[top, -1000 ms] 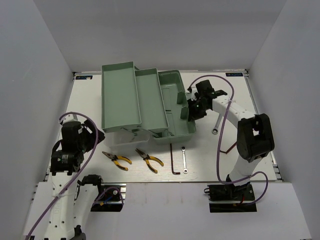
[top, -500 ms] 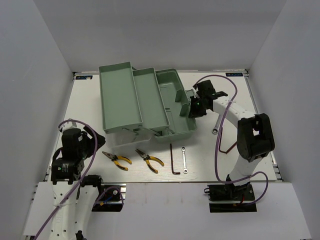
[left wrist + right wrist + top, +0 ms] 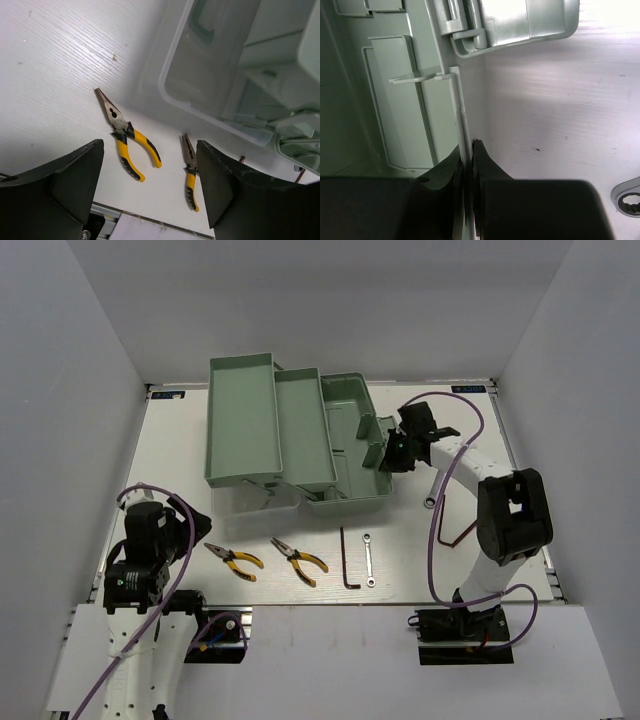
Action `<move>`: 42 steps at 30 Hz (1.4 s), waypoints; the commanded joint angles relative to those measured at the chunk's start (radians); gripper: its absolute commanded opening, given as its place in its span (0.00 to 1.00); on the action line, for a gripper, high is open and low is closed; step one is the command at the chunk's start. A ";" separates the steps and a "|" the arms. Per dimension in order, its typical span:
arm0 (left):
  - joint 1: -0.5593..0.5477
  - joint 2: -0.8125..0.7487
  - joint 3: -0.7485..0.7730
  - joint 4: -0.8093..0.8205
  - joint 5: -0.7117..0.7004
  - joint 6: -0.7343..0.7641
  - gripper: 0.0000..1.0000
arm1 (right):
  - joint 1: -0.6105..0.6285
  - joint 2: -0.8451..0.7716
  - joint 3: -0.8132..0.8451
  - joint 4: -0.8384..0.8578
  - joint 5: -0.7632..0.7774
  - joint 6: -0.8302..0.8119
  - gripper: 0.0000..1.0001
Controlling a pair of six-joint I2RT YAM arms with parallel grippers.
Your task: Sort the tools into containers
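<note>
The toolbox (image 3: 350, 505) stands mid-table with its trays fanned out to the left. The pliers (image 3: 125, 137) lie on the table (image 3: 420, 570) in front of it, not yet sorted. The right gripper (image 3: 468, 150) is clenched on the box's thin right wall. It should hold firm and keep tugging, so the box slides. The left gripper (image 3: 150, 172) hangs spread wide above the pliers and should come down squarely across one pair's handles.
</note>
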 commanded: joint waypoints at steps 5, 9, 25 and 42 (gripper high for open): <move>-0.003 -0.015 -0.014 -0.011 0.009 -0.005 0.85 | -0.112 -0.049 -0.037 0.105 0.083 0.123 0.00; -0.003 -0.024 -0.025 -0.011 0.018 -0.005 0.85 | -0.136 -0.049 -0.035 0.091 0.047 0.100 0.00; -0.003 -0.015 -0.045 0.030 0.069 0.005 0.85 | -0.175 0.124 0.187 0.021 -0.181 -0.179 0.00; -0.023 0.018 -0.072 0.193 0.305 0.162 0.92 | -0.199 -0.124 0.106 -0.056 -0.316 -0.285 0.75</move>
